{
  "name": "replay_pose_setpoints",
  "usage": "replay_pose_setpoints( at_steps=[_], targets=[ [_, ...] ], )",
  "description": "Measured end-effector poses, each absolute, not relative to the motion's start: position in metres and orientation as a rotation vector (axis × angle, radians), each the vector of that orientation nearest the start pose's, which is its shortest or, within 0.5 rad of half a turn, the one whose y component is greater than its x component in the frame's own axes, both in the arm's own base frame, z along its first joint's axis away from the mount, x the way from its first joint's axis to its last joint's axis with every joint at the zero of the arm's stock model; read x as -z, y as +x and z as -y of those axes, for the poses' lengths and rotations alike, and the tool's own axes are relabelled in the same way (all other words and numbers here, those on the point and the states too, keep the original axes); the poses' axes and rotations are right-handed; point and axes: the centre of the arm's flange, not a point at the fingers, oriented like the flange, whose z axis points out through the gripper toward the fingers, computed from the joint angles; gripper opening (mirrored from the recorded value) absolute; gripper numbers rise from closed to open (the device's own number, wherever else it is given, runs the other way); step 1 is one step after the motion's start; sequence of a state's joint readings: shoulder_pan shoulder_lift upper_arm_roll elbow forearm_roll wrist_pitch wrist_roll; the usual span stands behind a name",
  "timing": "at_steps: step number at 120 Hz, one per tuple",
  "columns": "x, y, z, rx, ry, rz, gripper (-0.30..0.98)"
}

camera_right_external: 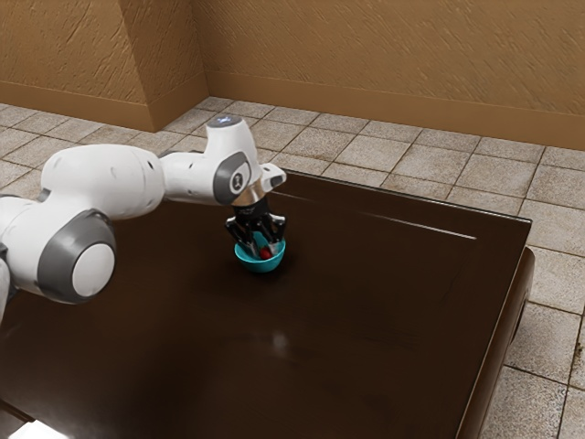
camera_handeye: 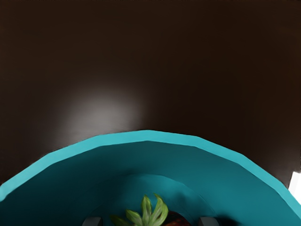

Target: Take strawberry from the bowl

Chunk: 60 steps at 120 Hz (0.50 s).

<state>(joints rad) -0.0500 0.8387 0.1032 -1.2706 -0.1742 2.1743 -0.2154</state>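
Where the claw [camera_right_external: 263,249] gapes, the bowl [camera_right_external: 260,266] holds 1 strawberry [camera_handeye: 159,213].

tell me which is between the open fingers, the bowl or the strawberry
The strawberry: it is red with green leaves and sits between the open fingers. The bowl is turquoise, and its rim curves around outside them.

No lettering, brand or number is legible. On the white arm [camera_right_external: 103,178], a small bluish mark [camera_right_external: 225,120] tops the wrist joint; a pale mark [camera_right_external: 239,177] on its near side is too small to read.
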Motion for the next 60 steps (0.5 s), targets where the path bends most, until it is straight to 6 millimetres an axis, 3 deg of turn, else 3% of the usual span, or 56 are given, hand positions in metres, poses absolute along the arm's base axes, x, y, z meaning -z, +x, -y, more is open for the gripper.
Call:
replay_pose_setpoints(
  at_steps=[35,48,60],
  targets=[
    [-0.261,0.757,-0.013,0.104,-3.17,0.544,0.1],
    [-0.282,0.756,-0.013,0.14,-3.167,0.552,0.06],
    [-0.319,0.752,-0.006,0.193,-3.17,0.546,0.03]
  ],
)
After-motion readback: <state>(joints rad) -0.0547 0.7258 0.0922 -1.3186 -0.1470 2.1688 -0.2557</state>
